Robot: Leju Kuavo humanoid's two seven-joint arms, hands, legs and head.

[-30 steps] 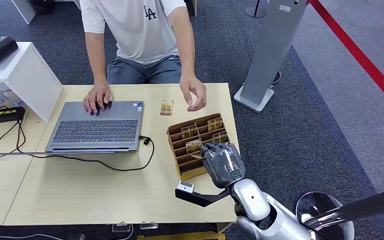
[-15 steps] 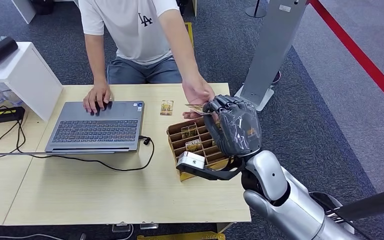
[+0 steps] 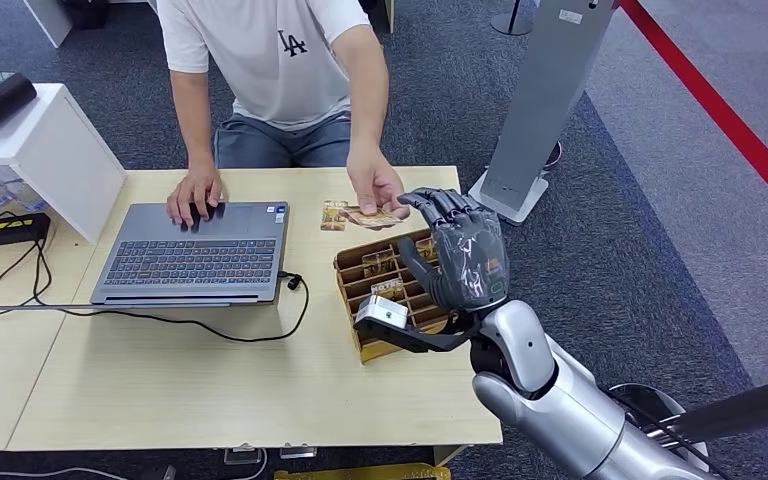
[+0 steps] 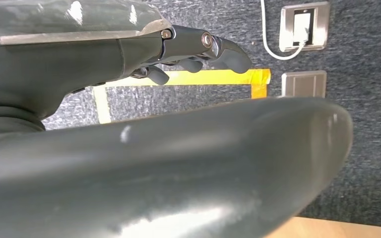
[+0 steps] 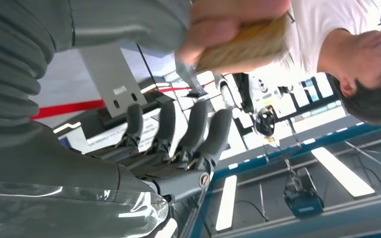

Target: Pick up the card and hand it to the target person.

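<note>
A: Where is the card (image 3: 372, 216) at this point?

B: In the person's hand (image 3: 375, 190), pinched by the fingers and held flat just beyond the far edge of the card holder (image 3: 396, 290), above the worktop (image 3: 190, 370). The right wrist view shows the same: the card (image 5: 245, 45) gripped by the person's fingers (image 5: 213, 29).

A: And the right robot hand (image 3: 457, 255)?

B: Raised over the card holder on its right side, fingers spread apart and gripping nothing. Its fingertips (image 3: 428, 200) sit just beside the card's near end, but I see a small gap, not contact.

A: So the handover is done?

B: I judge it essentially done. The card is lifted out and the target person has it. What is left, as far as I can tell, is drawing the arm away from the card holder.

A: The left robot hand (image 4: 198, 52)?

B: Its wrist view looks down at carpet and yellow floor tape (image 4: 178, 79). The fingers are extended with nothing in them.

A: Anything else near the card holder?

B: More cards stand in its slots, a loose one (image 3: 334, 215) lies on the worktop just beyond it, and a laptop (image 3: 195, 255) sits to its left with the person's other hand (image 3: 194, 195) on it.
</note>
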